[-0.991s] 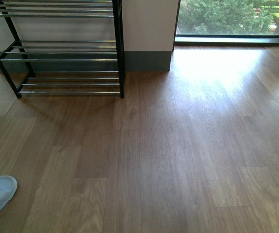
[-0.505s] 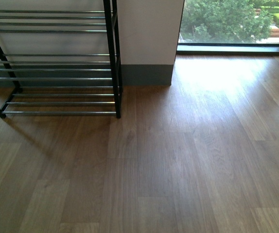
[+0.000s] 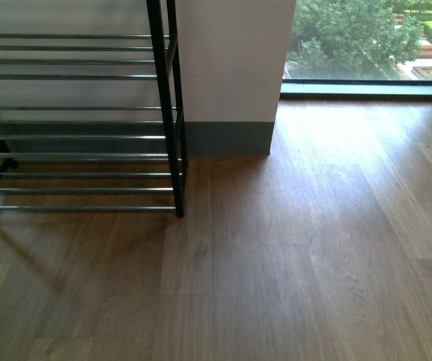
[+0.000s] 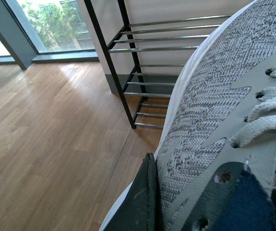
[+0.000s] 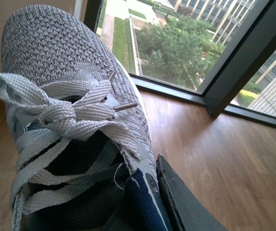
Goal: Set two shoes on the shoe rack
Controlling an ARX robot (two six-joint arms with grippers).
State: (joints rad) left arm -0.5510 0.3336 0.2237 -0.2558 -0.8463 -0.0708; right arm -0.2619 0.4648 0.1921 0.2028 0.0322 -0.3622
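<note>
the left gripper (image 4: 157, 197) is closed on the back rim of the left arm's shoe (image 4: 215, 110). one dark finger (image 4: 140, 202) presses on the outside, and the other finger is hidden. the right gripper (image 5: 152, 197) holds the right arm's shoe (image 5: 66, 96) the same way, with one finger (image 5: 186, 202) showing beside the rim. both shoes look held up over the wooden floor (image 3: 291, 263), and neither is on the shoe rack (image 3: 163, 113) yet. the front view shows no shoe and no arm. the rack stands to the left by the white wall (image 3: 231, 68), and the shelves that show hold no shoes. each shoe is held only at the heel end, so the heavy toe could sag or the shoe could slip out. a toe could bump the black post of the rack on the way in. the shelves are thin bars, so a shoe put down crooked could tip or poke between them. the left arm's shoe runs long from the gripper out to its toe, which points toward the rack. the right arm's shoe has its laces up, and its toe points away from the gripper, toward the wall and the window (image 5: 186, 48).
</note>
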